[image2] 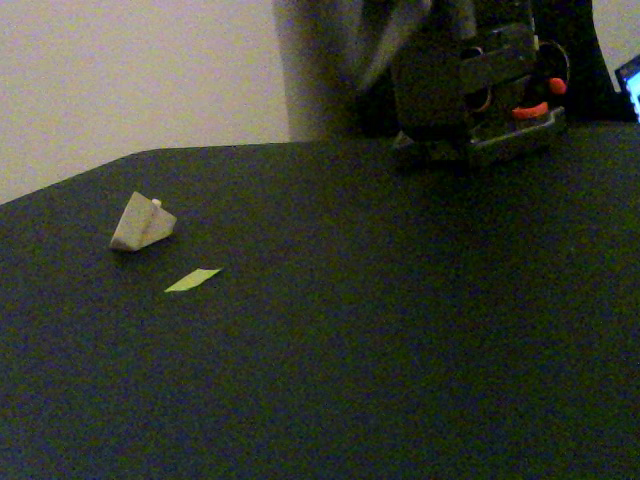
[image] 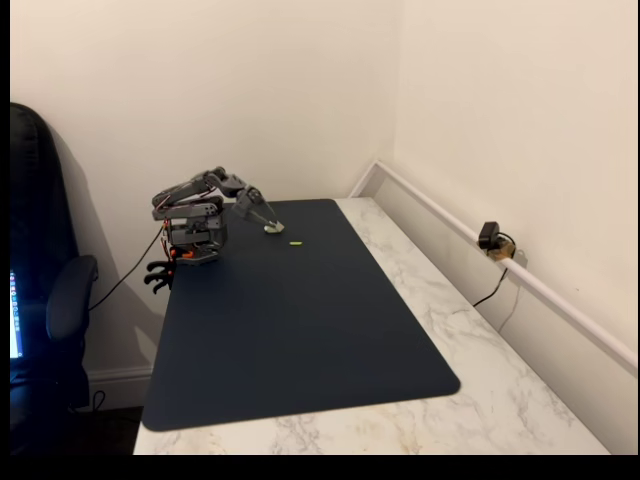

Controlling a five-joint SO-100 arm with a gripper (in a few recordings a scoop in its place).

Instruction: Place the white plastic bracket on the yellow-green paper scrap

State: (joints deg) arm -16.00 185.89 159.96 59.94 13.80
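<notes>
So my pincer [image: 268,222] is stretched out low over the far end of the dark blue mat [image: 300,340], tip right down at the white plastic bracket [image: 273,228]. From this far off in that fixed view I honestly can't tell if the jaws are apart or closed, or whether the tip is actually touching the bracket or just beside it.

The closer fixed view helps with the small stuff. The bracket [image2: 142,222] sits on the mat [image2: 400,350] as a little off-white wedge with a small nub on top. The yellow-green paper scrap [image2: 192,280] lies flat just beside it, a bit nearer the camera and to the right, with a thin strip of mat between them. So the two are apart, bracket not on the scrap. In the wider view the scrap [image: 296,242] shows as a tiny bright sliver just right of the bracket.

My base [image2: 480,90] is clamped at the mat's back edge, blurry there, with an orange bit showing. The mat lies on a white marble table [image: 480,360], and a small black power adapter is plugged in at the wall on the right.
</notes>
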